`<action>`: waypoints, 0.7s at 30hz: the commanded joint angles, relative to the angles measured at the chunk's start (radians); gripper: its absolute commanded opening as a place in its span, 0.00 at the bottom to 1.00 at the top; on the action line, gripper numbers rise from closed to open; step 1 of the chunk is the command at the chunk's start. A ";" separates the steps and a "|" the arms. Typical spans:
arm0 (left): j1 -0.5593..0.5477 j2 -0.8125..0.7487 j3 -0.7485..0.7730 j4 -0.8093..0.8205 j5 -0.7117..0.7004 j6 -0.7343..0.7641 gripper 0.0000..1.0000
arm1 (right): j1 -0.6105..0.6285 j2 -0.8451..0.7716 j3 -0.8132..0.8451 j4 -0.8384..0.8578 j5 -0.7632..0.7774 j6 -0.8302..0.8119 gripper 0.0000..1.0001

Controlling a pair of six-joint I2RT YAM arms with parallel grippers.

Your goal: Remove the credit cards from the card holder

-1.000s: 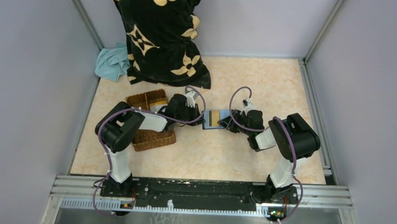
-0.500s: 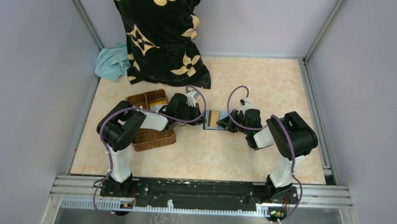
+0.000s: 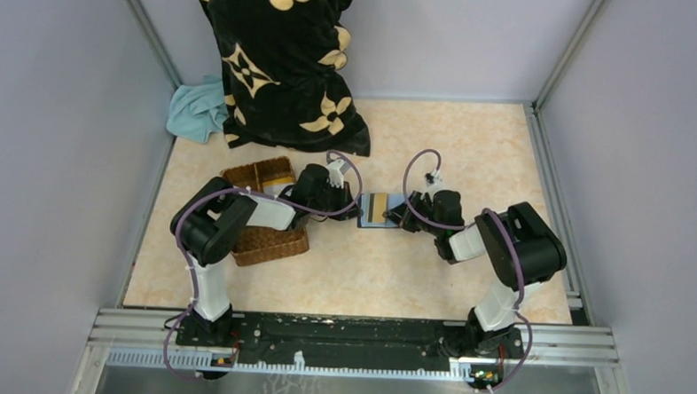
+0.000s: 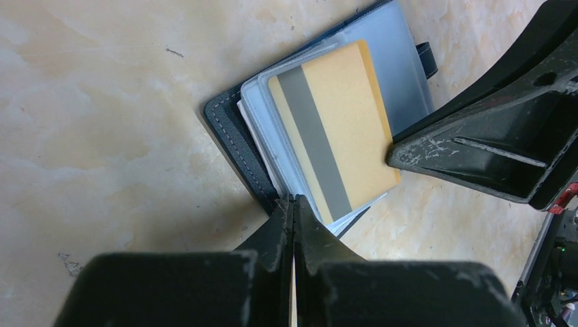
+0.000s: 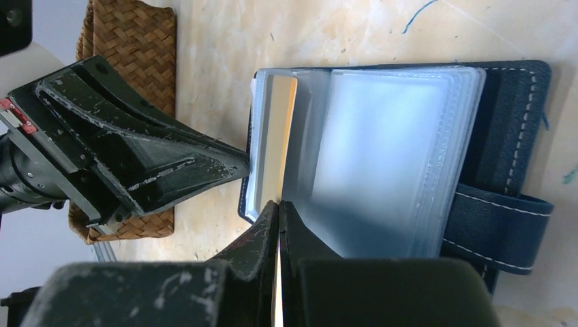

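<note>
Matt stitched card holder (image 5: 519, 136), woven wicker basket (image 5: 129, 48)

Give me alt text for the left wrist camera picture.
An open navy card holder lies on a marbled beige table, a gold credit card with a grey stripe on its clear sleeves. The shut left hand meets its near edge; the right hand grips the card's side.

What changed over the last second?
The right gripper closed, and its tips are now at the edge of the gold card. Whether it actually pinches the card isn't clear. Its wrist shifted only slightly. Unchanged: the left gripper stays shut at the edge of the card holder, and the holder lies open in the same spot with the card still in it.
</note>
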 commanded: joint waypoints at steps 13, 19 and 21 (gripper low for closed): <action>-0.008 0.014 -0.024 -0.028 0.036 0.029 0.00 | -0.083 -0.256 -0.044 -0.145 0.087 -0.092 0.00; -0.007 -0.072 -0.028 -0.010 0.065 0.069 0.50 | -0.086 -0.395 -0.043 -0.262 0.097 -0.135 0.00; -0.007 -0.104 -0.021 -0.009 0.084 0.078 0.69 | -0.086 -0.455 -0.040 -0.303 0.079 -0.156 0.00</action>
